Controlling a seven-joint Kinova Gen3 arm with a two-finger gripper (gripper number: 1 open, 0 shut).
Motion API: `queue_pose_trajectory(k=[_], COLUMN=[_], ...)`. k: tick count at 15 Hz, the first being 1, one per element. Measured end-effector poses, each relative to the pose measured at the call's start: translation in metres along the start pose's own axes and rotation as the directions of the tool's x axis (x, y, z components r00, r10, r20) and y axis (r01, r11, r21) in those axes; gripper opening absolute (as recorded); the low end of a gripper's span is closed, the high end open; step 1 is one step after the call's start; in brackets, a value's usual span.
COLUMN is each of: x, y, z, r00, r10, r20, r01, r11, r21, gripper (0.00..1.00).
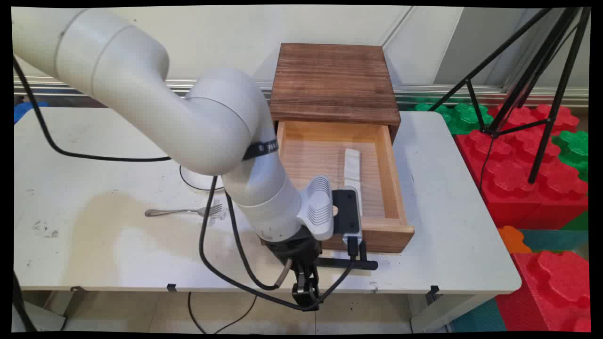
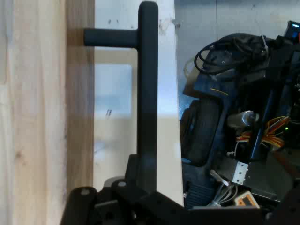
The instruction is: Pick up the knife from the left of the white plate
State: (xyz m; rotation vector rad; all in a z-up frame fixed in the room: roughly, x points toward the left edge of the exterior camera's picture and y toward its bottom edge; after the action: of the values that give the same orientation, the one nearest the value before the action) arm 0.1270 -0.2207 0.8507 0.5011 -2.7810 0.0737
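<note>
A dark wooden cabinet point(image 1: 334, 82) stands at the back of the white table point(image 1: 94, 245). Its light wooden drawer point(image 1: 393, 179) is pulled out toward the near edge. Inside lies a white segmented bar point(image 1: 352, 165). My gripper point(image 1: 305, 288) hangs at the left end of the black drawer handle point(image 1: 358, 264), pointing down past the table's front edge, and appears shut on it. In the hand view the handle point(image 2: 148, 93) runs straight down into my gripper point(image 2: 140, 187), with the drawer front point(image 2: 37, 117) on the left.
A metal fork point(image 1: 183, 212) lies left of the arm, with a white round dish point(image 1: 195, 181) partly hidden behind it. Red and green foam blocks point(image 1: 523, 179) and a black tripod point(image 1: 546, 103) stand to the right. The hand view shows cables and electronics point(image 2: 234, 117) beyond the table edge.
</note>
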Motion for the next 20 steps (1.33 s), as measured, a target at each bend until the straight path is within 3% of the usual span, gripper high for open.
queue_pose_trajectory(k=[7,12,20], x=[-0.015,-0.030,-0.064], y=[0.006,0.005,-0.021], z=[-0.031,-0.070,-0.140], r00=[0.998,0.993,0.988], r10=[0.045,0.074,0.071], r20=[-0.043,-0.089,-0.137], r01=[-0.043,-0.068,-0.055], r11=[0.998,0.995,0.992], r21=[0.036,0.068,0.116], gripper=[1.00,1.00,1.00])
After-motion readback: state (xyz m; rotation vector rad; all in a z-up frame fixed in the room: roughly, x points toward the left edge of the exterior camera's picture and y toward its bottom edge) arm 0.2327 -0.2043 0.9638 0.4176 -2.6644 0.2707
